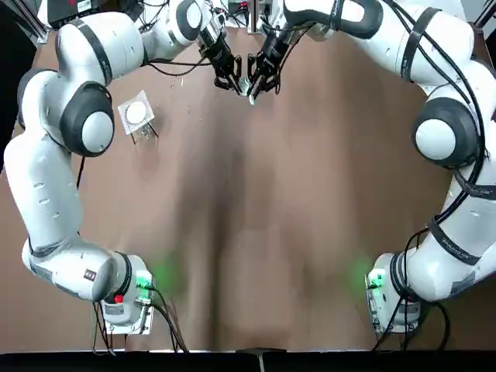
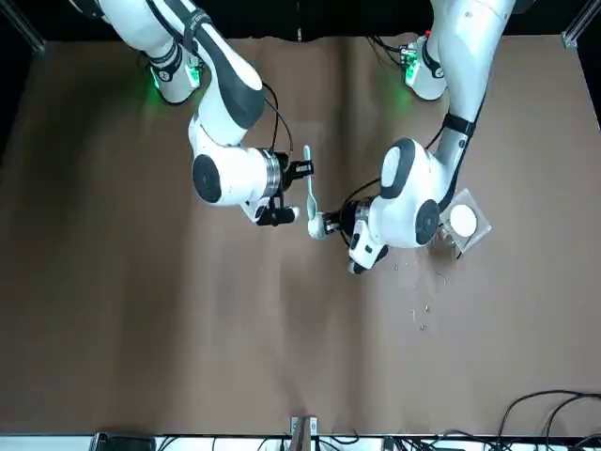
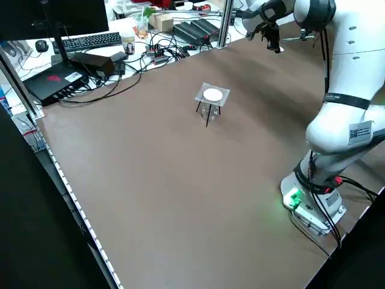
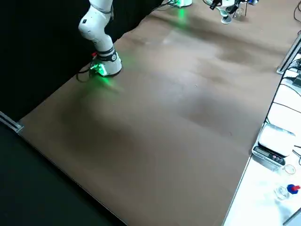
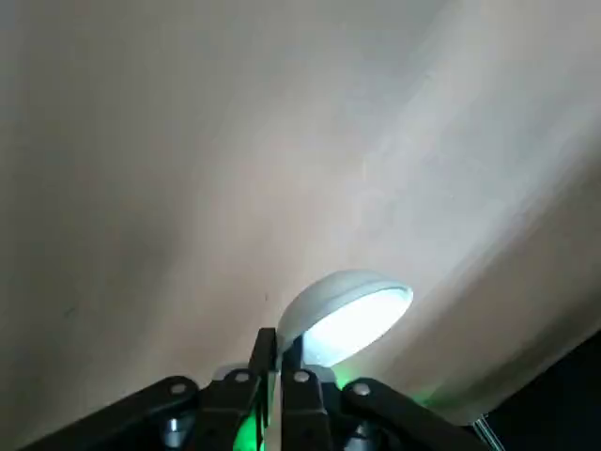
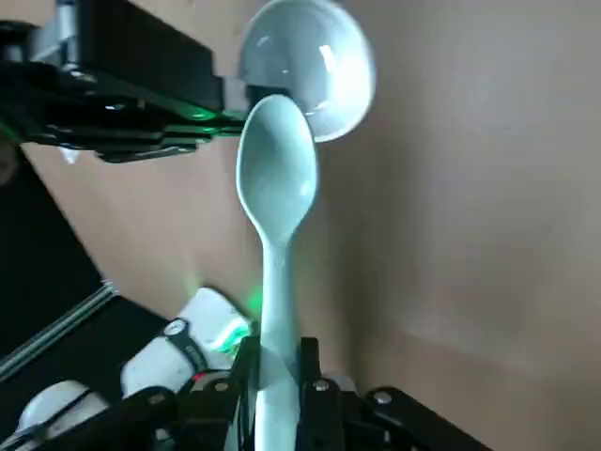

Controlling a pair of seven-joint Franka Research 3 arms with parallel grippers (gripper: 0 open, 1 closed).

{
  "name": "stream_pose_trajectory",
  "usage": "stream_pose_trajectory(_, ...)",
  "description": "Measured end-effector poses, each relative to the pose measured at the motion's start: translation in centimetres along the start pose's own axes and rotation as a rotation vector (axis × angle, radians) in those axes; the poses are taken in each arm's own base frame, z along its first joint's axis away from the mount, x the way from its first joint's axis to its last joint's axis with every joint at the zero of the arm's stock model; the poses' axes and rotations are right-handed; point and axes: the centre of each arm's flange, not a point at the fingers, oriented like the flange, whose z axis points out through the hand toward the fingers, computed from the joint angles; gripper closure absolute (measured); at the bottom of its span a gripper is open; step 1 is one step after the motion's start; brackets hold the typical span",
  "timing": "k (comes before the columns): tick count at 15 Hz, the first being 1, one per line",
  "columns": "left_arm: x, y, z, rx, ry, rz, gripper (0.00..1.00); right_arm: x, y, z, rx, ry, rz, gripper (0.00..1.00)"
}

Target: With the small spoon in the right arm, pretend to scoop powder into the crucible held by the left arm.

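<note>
Where spoon point(image 6: 275, 188) overlaps, left pincer's point(image 5: 279, 357) crucible point(image 6: 329, 56) rim hides.

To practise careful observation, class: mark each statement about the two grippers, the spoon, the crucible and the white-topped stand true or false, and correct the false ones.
1. The right gripper is shut on the spoon. True.
2. The crucible is in the right gripper. False: the left gripper holds it by its rim.
3. The spoon's bowl is close to the crucible. True.
4. The white-topped stand is on the robot's right side. False: it is on the robot's left side.
</note>
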Motion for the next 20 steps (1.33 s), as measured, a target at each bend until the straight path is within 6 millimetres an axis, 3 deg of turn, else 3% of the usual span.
stream_pose_trajectory(7,-0.4,0.5,0.0,-0.002,0.002,-0.003,0.94,0.4,0.1,0.3,0.086,-0.052,0.093,0.79)
stream_pose_trajectory(11,-0.6,0.7,0.2,-0.001,0.001,0.001,0.94,1.8,1.2,0.7,0.142,-0.089,0.157,0.79)
stream_pose_trajectory(16,-0.6,0.7,0.2,-0.001,0.001,0.001,0.94,4.0,3.2,-0.5,0.255,-0.133,0.258,0.79)
stream_pose_trajectory(20,-0.7,0.9,0.0,-0.004,0.003,0.004,0.94,4.4,3.7,-0.4,0.265,-0.143,0.271,0.79)
